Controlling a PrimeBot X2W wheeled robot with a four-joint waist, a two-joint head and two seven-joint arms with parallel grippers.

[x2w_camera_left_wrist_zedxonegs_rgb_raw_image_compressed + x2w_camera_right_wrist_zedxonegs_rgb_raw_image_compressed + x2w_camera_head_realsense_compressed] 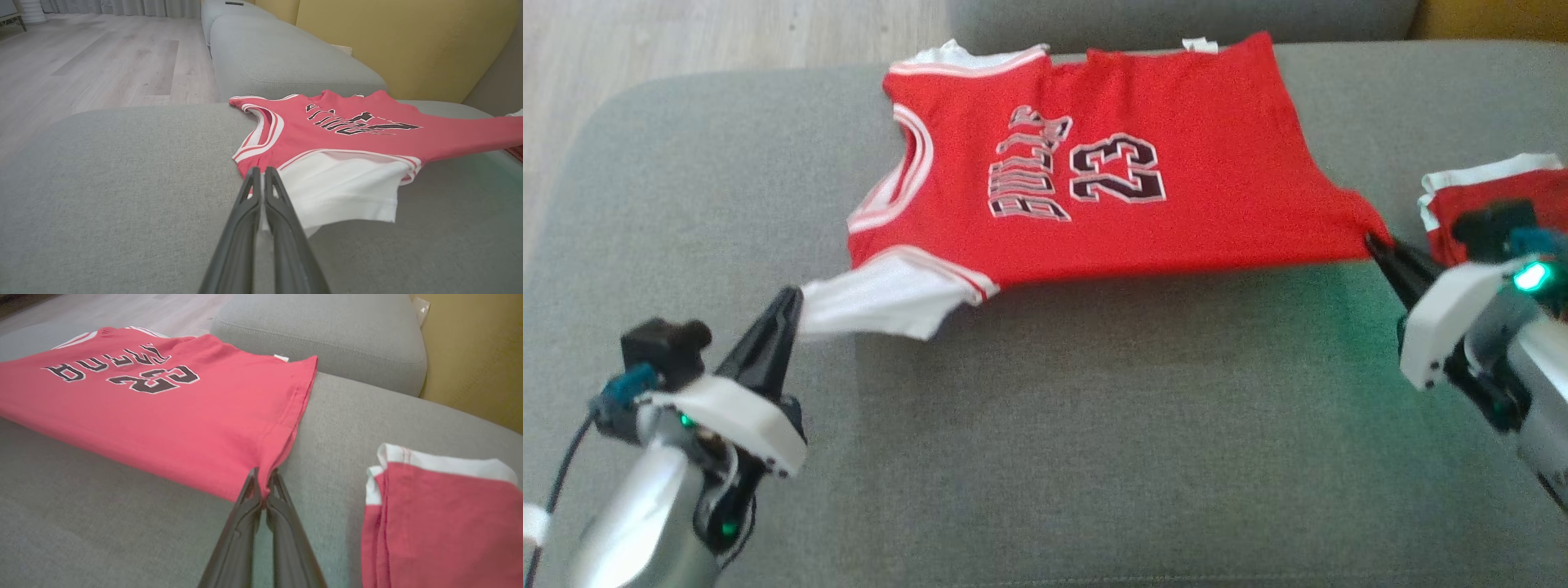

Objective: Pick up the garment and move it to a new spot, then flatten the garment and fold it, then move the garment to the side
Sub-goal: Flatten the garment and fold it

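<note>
Around your work, a folded red-and-white garment [1494,184] lies on the grey sofa seat [1094,457] at the far right, just beside the right arm and apart from the piece you are handling. Beyond the seat sits a second grey cushion [1176,20], with a yellow backrest [408,41] behind it and wooden floor [645,41] off to the left. Nothing lies on the seat between the two arms.

The red jersey [1143,204], printed with a team name and the number 23, is spread face up across the far half of the seat, neck end towards your left and hem towards your right. Its far edge reaches the gap before the second cushion. The near edge looks raised slightly off the seat, with a shadow beneath it.

Your left fingers [786,306] are pressed together on the white shoulder flap at the jersey's near-left corner. Your right fingers [1380,249] are pinched shut on the near-right hem corner, where the red cloth bunches into the tips. The cloth runs taut between both grips.
</note>
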